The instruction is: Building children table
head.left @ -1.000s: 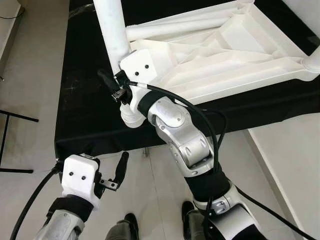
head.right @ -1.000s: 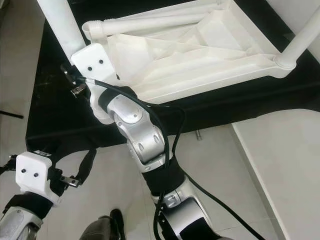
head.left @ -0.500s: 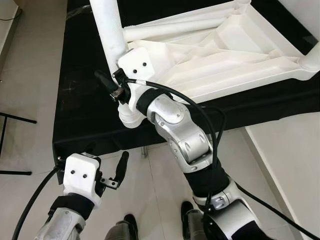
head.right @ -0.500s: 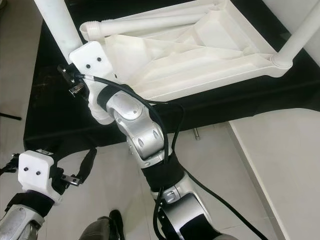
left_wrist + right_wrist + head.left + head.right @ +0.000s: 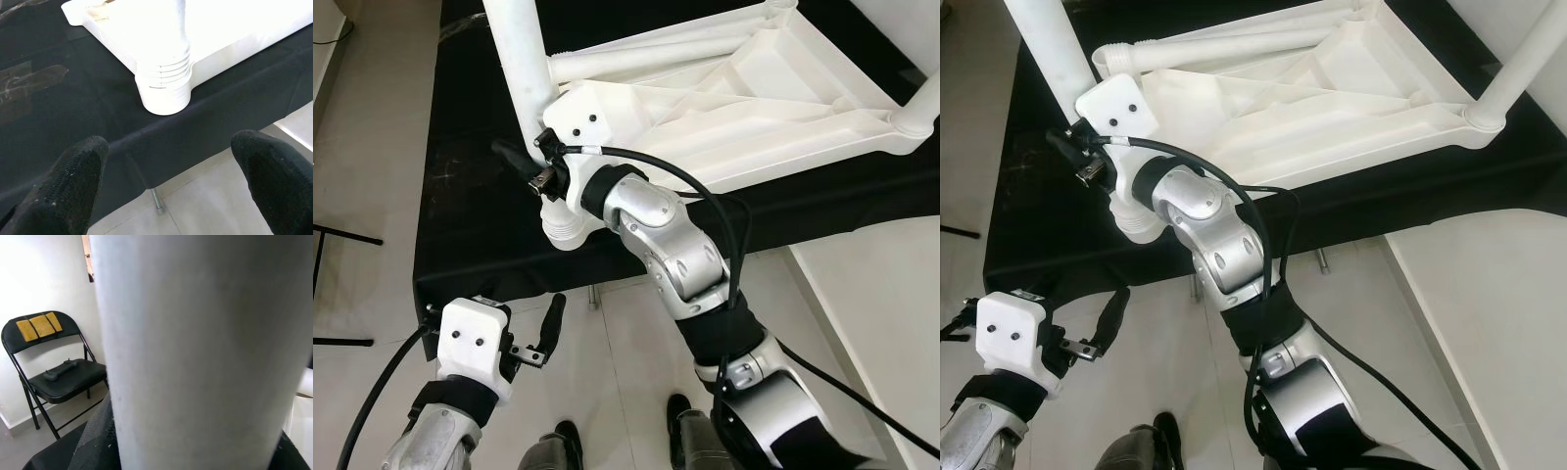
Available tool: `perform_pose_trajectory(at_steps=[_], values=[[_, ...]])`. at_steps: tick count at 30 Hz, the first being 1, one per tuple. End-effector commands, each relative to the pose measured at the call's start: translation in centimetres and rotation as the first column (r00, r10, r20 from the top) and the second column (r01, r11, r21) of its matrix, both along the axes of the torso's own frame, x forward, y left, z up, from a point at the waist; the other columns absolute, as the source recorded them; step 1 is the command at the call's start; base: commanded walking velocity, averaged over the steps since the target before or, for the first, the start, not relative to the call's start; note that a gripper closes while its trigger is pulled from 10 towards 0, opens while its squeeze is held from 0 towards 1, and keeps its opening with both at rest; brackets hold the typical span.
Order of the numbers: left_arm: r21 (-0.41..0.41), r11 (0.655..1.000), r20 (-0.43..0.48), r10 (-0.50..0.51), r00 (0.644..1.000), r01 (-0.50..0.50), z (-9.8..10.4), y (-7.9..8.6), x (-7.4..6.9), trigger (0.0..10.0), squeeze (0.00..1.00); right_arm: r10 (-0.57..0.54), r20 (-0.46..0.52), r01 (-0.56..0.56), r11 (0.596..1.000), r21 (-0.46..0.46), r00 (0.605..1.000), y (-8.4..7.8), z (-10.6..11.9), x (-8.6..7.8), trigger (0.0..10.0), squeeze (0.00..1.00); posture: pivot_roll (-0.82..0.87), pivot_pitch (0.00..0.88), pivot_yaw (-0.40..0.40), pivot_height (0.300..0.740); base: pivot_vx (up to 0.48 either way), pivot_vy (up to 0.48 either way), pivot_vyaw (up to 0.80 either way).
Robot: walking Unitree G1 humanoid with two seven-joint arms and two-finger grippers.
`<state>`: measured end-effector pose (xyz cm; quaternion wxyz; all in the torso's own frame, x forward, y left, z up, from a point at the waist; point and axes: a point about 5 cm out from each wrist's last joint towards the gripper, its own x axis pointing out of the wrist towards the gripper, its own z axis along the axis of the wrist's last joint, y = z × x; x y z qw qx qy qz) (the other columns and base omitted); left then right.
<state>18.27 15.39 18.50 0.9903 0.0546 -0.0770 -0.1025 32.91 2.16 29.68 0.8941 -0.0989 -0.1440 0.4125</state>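
Note:
The white children's table (image 5: pixel 744 108) lies upside down on a black-covered tabletop (image 5: pixel 470 225). At its near-left corner a thick white leg (image 5: pixel 519 69) rises from a ribbed socket (image 5: pixel 566 227). My right arm crosses over to it, and my right gripper (image 5: pixel 530 155) is shut on the leg just above the socket; the leg (image 5: pixel 195 352) looms close in the right wrist view. Another leg (image 5: pixel 920 103) stands at the right corner, and a loose one (image 5: pixel 656 54) lies inside the underside. My left gripper (image 5: pixel 168 171) hangs open below the table's front edge, facing the socket (image 5: pixel 164 85).
A white surface (image 5: pixel 881 294) sits at the right beside the black tabletop. Thin black stand legs (image 5: pixel 342 235) cross the tiled floor at the left. A black folding chair (image 5: pixel 54 377) stands by the wall beyond the leg. My own feet (image 5: pixel 568 431) are below.
My right gripper and wrist have shifted slightly up and to the left around the leg. The left arm has stayed where it was.

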Motion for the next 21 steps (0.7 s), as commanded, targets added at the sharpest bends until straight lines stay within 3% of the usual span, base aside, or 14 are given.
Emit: perform_pose_trajectory(at_steps=[1, 21], values=[[0.006, 1.000, -0.019, 0.022, 1.000, -0.022, -0.51, 0.38, -0.15, 10.0, 0.00, -0.066, -0.169, 0.046, 0.992, -0.117, 0.983, -0.80, -4.50, 1.43, 10.0, 0.00, 0.03, 0.369, 0.021, 0.740, 0.000, 0.000, 0.00], [0.024, 0.999, -0.006, 0.030, 1.000, -0.030, -0.15, 0.51, -0.06, 10.0, 0.00, -0.003, -0.179, -0.025, 0.987, -0.159, 0.984, -0.76, -4.59, 1.85, 10.0, 0.00, 0.03, 0.363, 0.017, 0.740, 0.000, 0.000, 0.00]])
